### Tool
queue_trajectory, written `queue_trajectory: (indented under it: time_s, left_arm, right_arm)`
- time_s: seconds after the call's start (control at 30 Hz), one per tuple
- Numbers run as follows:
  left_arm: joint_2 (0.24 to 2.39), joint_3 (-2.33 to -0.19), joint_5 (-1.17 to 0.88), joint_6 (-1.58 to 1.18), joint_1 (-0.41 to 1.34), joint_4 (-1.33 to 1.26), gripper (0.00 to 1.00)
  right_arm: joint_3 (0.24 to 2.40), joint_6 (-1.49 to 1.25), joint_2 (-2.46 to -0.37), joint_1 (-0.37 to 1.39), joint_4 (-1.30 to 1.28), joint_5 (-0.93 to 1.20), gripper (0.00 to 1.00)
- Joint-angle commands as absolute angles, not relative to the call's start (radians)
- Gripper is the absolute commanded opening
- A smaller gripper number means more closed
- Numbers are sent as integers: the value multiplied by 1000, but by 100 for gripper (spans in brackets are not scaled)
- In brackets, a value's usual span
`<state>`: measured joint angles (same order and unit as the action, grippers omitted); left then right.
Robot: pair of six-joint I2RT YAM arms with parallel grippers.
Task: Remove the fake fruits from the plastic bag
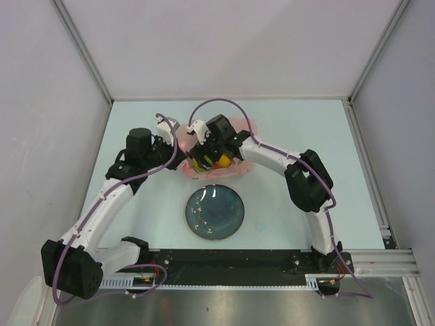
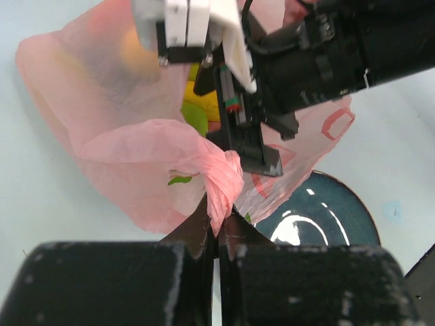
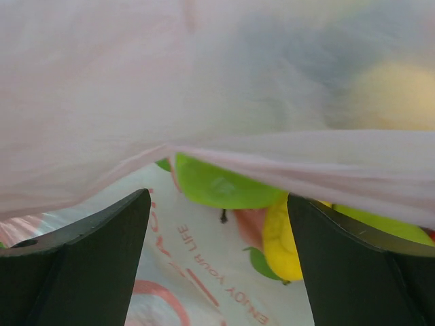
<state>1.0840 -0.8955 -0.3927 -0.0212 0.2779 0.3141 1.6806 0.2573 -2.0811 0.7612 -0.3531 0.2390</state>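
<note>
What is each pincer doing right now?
Left pincer: closed, pinching the bag.
Right pincer: open, holding nothing.

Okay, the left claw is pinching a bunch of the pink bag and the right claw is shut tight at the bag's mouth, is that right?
Not quite. The right claw is open, not shut: the right wrist view shows its fingers spread wide at the mouth of the pink bag. The left claw is pinching a bunch of it.
</note>
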Motion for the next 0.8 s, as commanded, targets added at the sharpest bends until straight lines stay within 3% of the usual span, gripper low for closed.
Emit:
queue_trajectory:
  time_s: [0.0, 0.1, 0.43, 0.77]
  left_arm:
    - [1072, -911, -414, -23, 267, 295, 0]
    - [1078, -914, -417, -23, 265, 293, 0]
    - [1088, -917, -425, -29, 259, 284, 0]
    - [1094, -934, -430, -28, 252, 284, 0]
  right_arm:
    - [1733, 226, -2109, 779, -348, 258, 88]
    - [1744, 224, -2144, 785, -342, 216, 95]
    - [1778, 247, -2206, 788, -301, 107, 95]
    - [1845, 218, -2266, 798, -298, 169, 96]
